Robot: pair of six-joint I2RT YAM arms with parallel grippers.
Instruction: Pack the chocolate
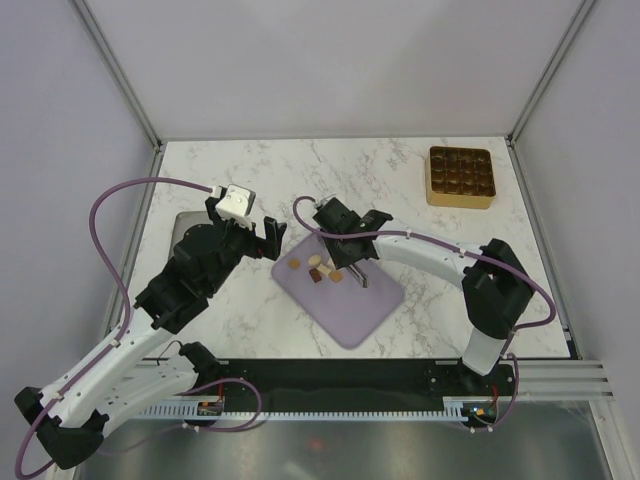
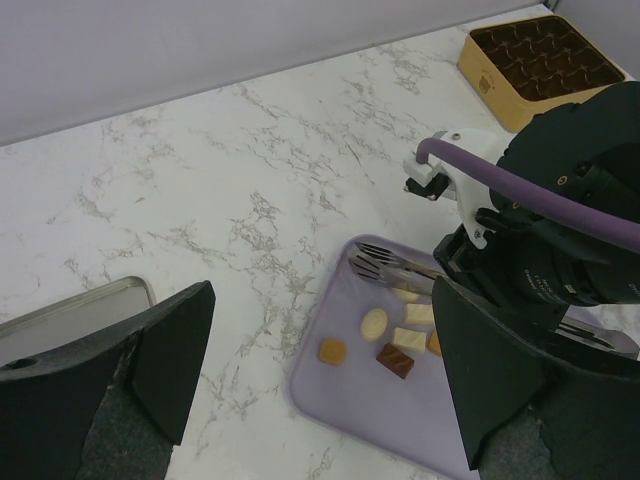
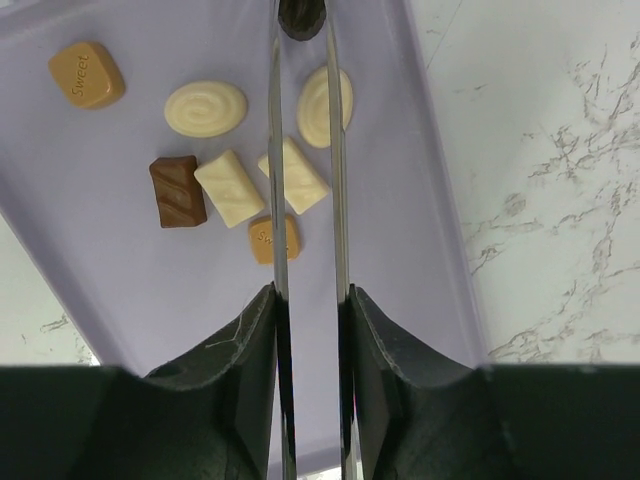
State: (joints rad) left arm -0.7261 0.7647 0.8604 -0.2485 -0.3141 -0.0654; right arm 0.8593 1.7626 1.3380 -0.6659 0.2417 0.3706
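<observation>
Since the right gripper (image 3: pixel 312 310), clamped on thin tongs (image 3: pixel 277 150), hangs over the lilac mat (image 3: pixel 100 260) w/ the chocolate (image 3: pixel 230 187) mostly just left of the blades in its wrist view, it's nearer than the spread-open left gripper (image 1: pixel 268 240) off-mat.

We see a smooth, marble-look table (image 1: pixel 400 190), a matt lilac mat (image 1: pixel 365 300), shiny metal tongs (image 2: pixel 385 267) and smooth, slightly glossy chocolates (image 3: pixel 230 187).

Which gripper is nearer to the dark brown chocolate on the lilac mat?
Right. The right gripper holds metal tongs just beside the dark brown chocolate; the left gripper hangs open beyond the left edge of the mat.
</observation>
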